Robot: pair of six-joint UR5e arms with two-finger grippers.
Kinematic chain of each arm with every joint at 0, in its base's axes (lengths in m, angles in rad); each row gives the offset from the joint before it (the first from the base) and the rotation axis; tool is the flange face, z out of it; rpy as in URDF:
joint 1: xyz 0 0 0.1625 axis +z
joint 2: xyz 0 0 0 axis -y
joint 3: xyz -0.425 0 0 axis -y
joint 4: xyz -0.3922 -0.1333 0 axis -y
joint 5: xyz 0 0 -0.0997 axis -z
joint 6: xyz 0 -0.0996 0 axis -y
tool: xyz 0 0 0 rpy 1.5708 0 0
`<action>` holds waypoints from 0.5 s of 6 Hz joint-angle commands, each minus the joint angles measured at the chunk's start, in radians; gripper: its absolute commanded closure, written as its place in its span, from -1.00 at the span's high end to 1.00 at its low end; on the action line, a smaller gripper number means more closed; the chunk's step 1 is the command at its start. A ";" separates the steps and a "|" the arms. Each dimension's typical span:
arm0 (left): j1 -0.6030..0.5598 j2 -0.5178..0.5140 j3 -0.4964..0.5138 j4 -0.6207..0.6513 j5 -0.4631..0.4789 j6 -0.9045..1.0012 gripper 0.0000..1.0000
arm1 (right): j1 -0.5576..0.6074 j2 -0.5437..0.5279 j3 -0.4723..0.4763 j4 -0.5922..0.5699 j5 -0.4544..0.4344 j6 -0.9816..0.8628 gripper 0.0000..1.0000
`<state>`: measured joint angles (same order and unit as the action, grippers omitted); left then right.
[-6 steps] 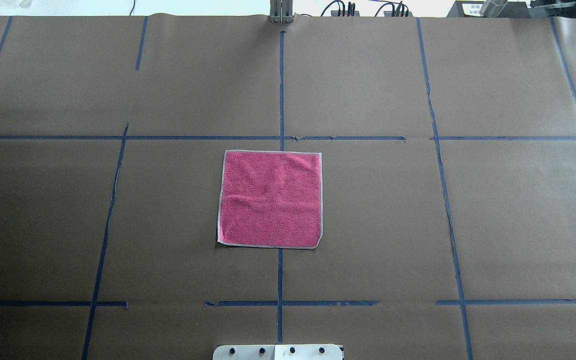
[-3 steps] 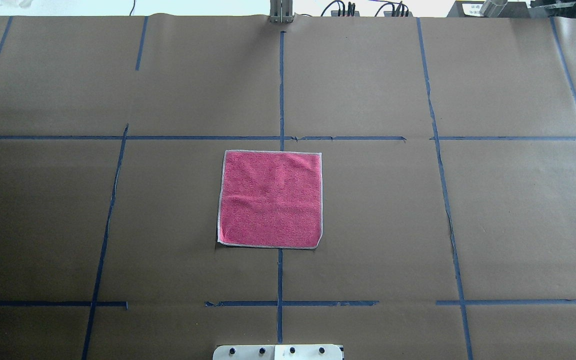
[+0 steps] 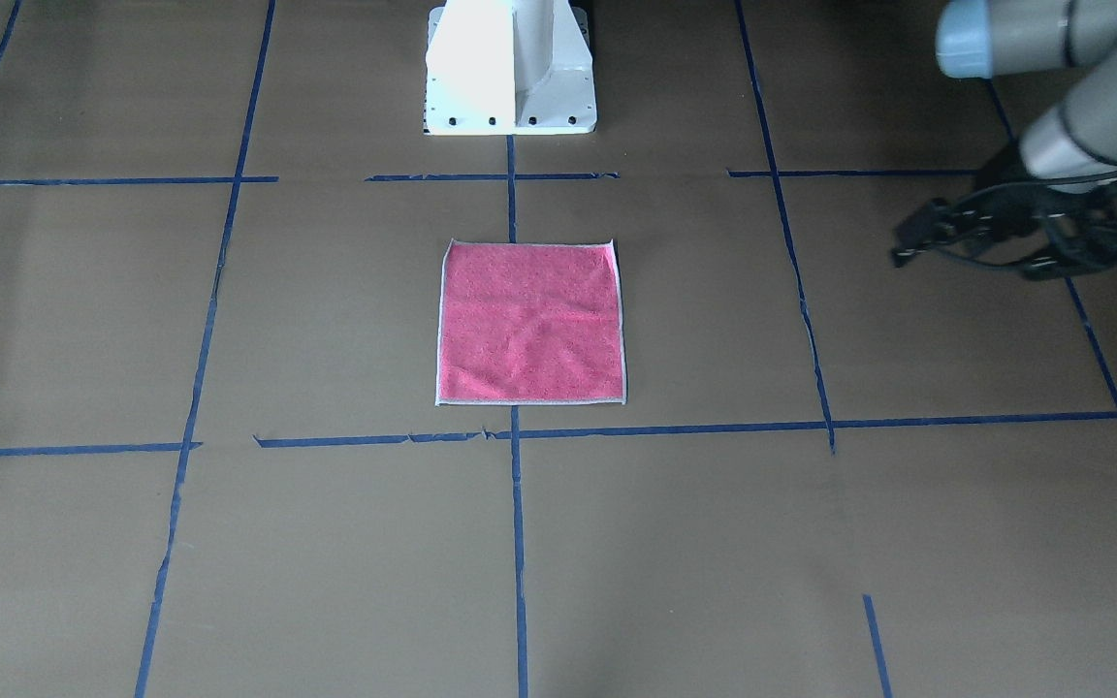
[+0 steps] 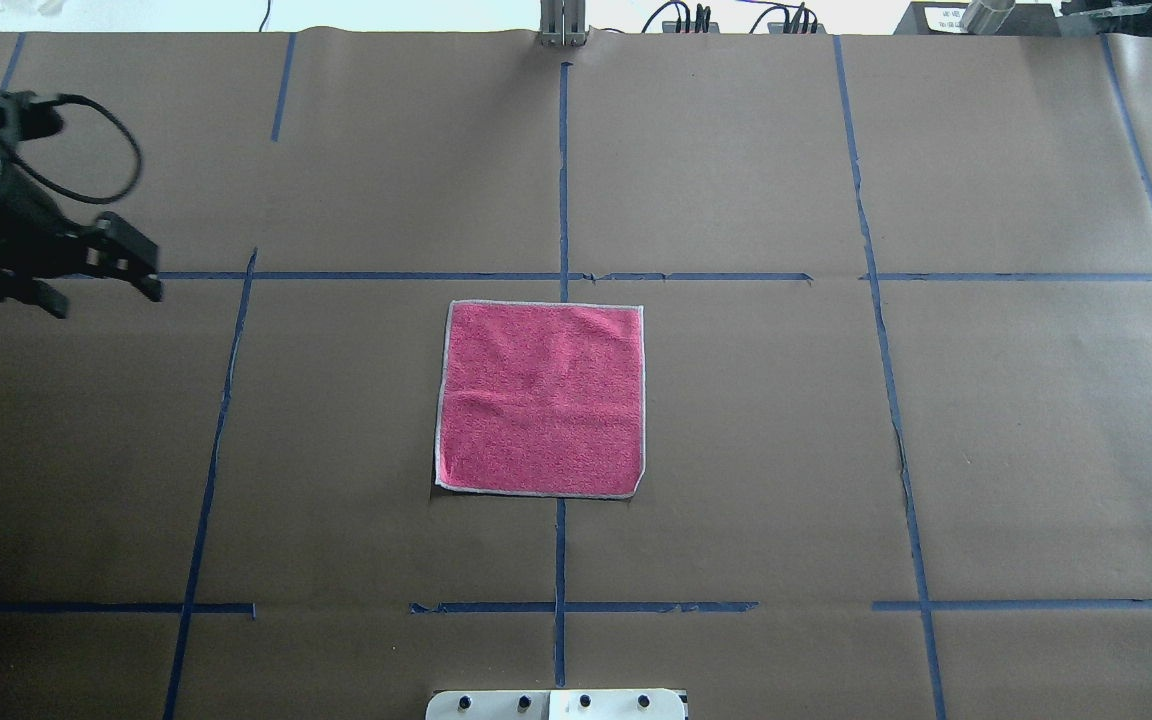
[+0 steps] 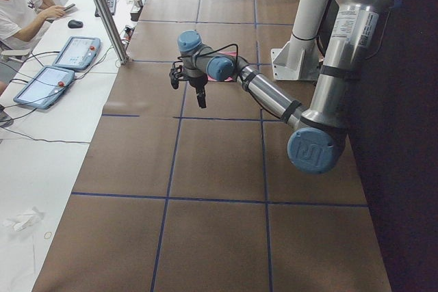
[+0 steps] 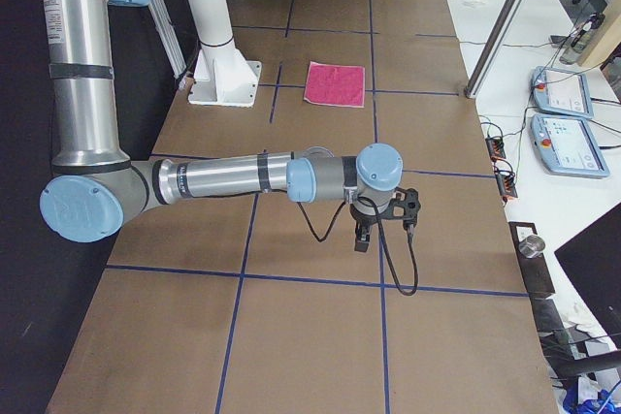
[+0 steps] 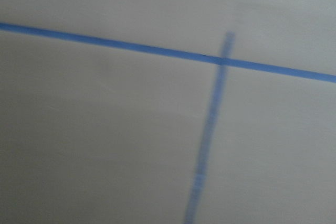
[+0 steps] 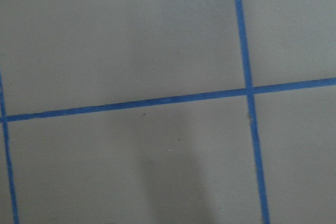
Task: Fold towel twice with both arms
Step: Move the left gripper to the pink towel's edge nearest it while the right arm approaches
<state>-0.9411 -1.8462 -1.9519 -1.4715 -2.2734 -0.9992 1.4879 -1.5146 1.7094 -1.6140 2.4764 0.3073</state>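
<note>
- Two jaws of the left gripper (image 4: 108,300) stand wide apart; we see nothing between them.
- It hangs above the bench (image 4: 1036,450) near the left end, on the half away from the robot's edge.
- We see the right gripper (image 6: 383,225) only from the right-end camera, its jaws standing wide open. It sits above the bench toward the right end.
- We note the left arm (image 5: 274,100) and right arm (image 6: 223,179) each reaching out low over the paper.
- The towel (image 4: 541,398) lies flat and unfolded at mid-bench, pink face up, pale edging all round, well apart from both grippers.
- It straddles the centre tape line (image 4: 559,560), square to the bench edges.
- Both wrist cameras give only brown paper and blue tape.
</note>
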 commanded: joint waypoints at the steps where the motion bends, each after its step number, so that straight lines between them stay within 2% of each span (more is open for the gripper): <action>1: 0.262 -0.152 0.005 -0.003 0.159 -0.341 1.00 | -0.113 0.042 0.080 0.029 0.007 0.150 1.00; 2: 0.363 -0.181 0.024 -0.092 0.251 -0.467 1.00 | -0.142 0.042 0.087 0.111 0.006 0.259 1.00; 3: 0.440 -0.195 0.077 -0.181 0.291 -0.599 1.00 | -0.202 0.048 0.084 0.219 -0.023 0.380 1.00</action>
<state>-0.5864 -2.0196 -1.9155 -1.5724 -2.0368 -1.4676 1.3380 -1.4718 1.7906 -1.4899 2.4731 0.5747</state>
